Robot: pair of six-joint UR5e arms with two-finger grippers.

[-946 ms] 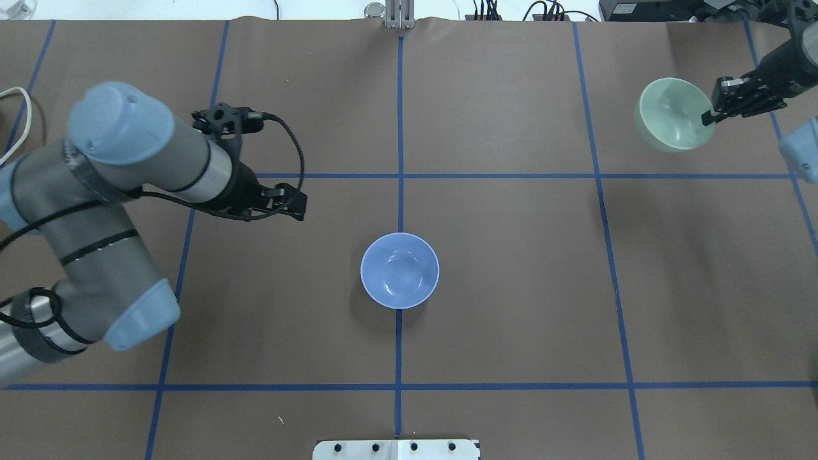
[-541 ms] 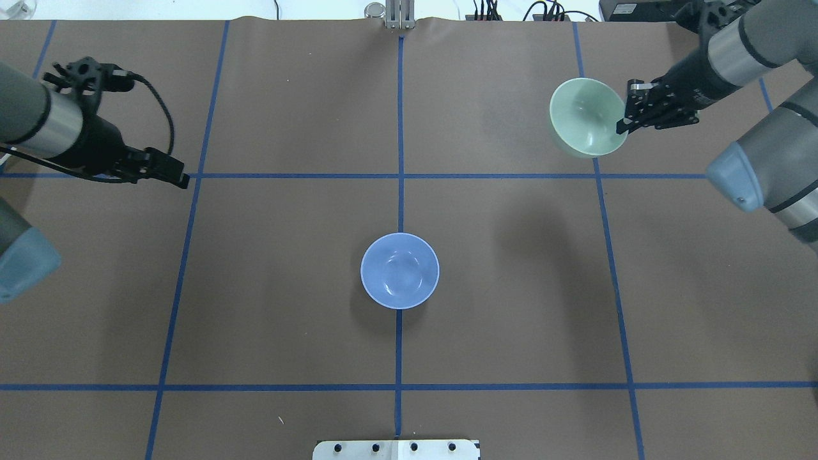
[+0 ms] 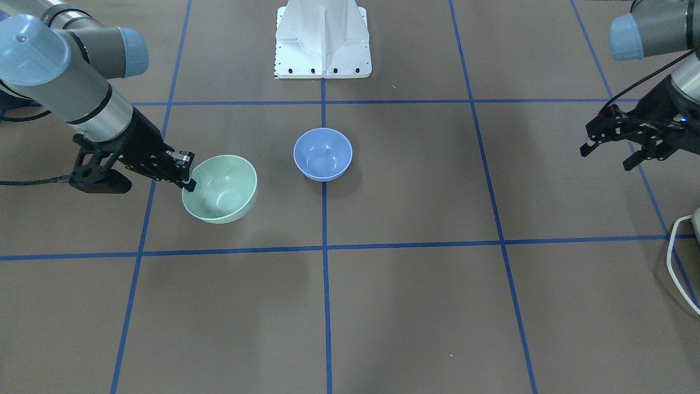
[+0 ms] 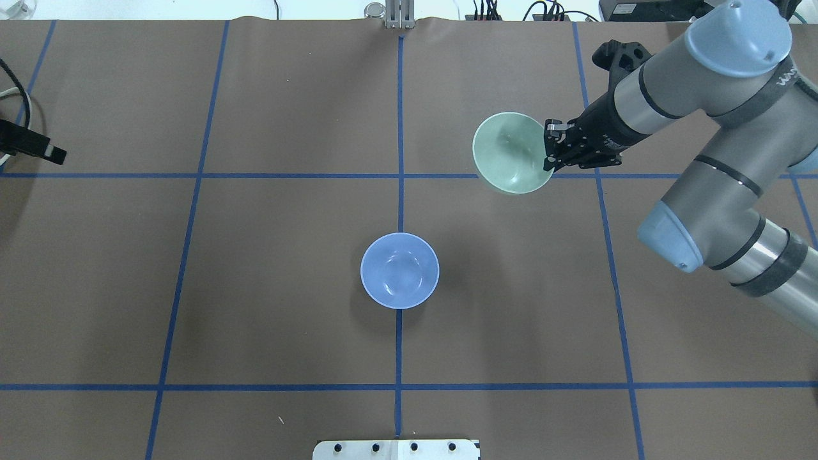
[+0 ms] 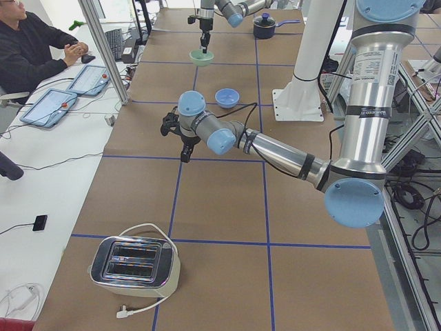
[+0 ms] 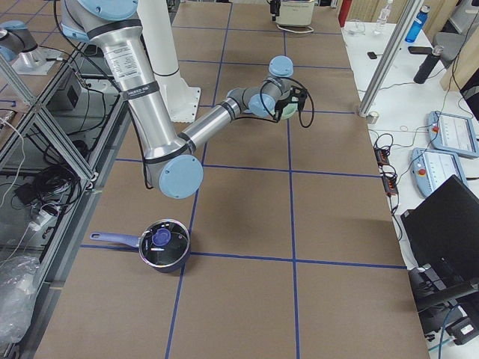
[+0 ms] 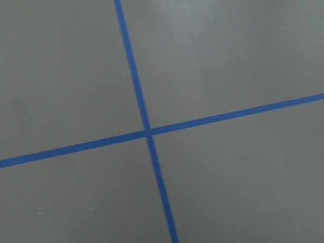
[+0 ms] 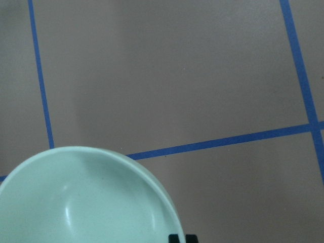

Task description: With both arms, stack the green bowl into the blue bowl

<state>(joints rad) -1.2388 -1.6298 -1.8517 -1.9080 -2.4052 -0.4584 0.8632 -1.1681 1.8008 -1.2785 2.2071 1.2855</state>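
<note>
The green bowl [image 4: 511,153] hangs tilted above the table, gripped at its rim by my right gripper [image 4: 549,153], which is shut on it. It also shows in the front view [image 3: 220,189] and the right wrist view [image 8: 86,202]. The blue bowl [image 4: 400,270] stands upright and empty on the centre tape line, nearer the robot base than the green bowl; it also shows in the front view [image 3: 322,154]. My left gripper [image 3: 606,156] is open and empty, far off at the table's left side, only partly in the overhead view [image 4: 38,148].
Brown table paper with blue tape grid [image 7: 148,132]. White mounting base [image 3: 322,38] at the robot's edge. A toaster [image 5: 136,265] stands at the left end, a dark pot [image 6: 163,244] at the right end. An operator sits beyond the table.
My right arm has carried the green bowl leftward, toward the table's middle and the blue bowl. My left arm has pulled back to the left edge. The blue bowl has not moved.
</note>
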